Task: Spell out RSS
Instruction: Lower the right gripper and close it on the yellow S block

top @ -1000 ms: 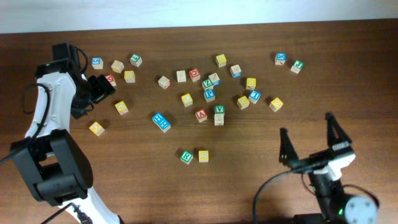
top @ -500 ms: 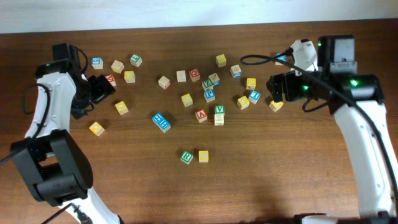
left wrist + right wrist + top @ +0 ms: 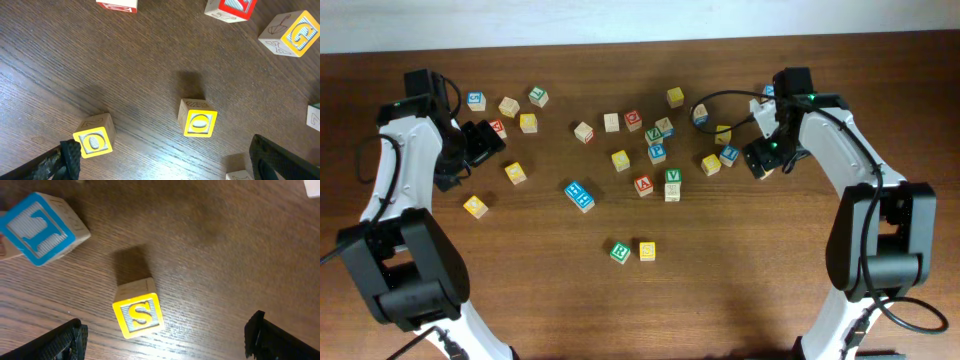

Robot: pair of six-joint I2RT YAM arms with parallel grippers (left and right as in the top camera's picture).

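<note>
- The left pincer (image 3: 483, 141) sits where it sat half a second ago, at nine o'clock of the scattered cubes. Its fingers are spread wide with nothing between them.
- The green wooden cube lettered R (image 3: 620, 251) and the neighbouring yellow wooden cube (image 3: 647, 250) just beside it at three o'clock have not moved. They lie at six o'clock of the scatter on the dark wooden desk (image 3: 740, 290).
- The right pincer (image 3: 763, 158) has shifted. A second ago that arm was folded back at five o'clock of the desk. Half a second ago the pincer hung slightly higher and further right. Now it is over the three o'clock edge of the scatter.
- Its fingers (image 3: 62, 340) stand wide apart. The yellow wooden cube lettered S (image 3: 138, 314) lies on the desk between them, untouched.
- Below the left pincer lies a yellow wooden cube lettered O (image 3: 200, 122). A second yellow cube (image 3: 94, 141) lies at eight o'clock of it, just beside one finger.
- A blue wooden cube (image 3: 42, 227) lies at ten o'clock of the S cube, apart from it.
- From overhead the right pincer covers most of the S cube.
- The letter on the neighbouring yellow wooden cube is too small to read, and the blue cube's letter is hard to make out.
- Two red cubes are cut off by the top edge of the left wrist view.
</note>
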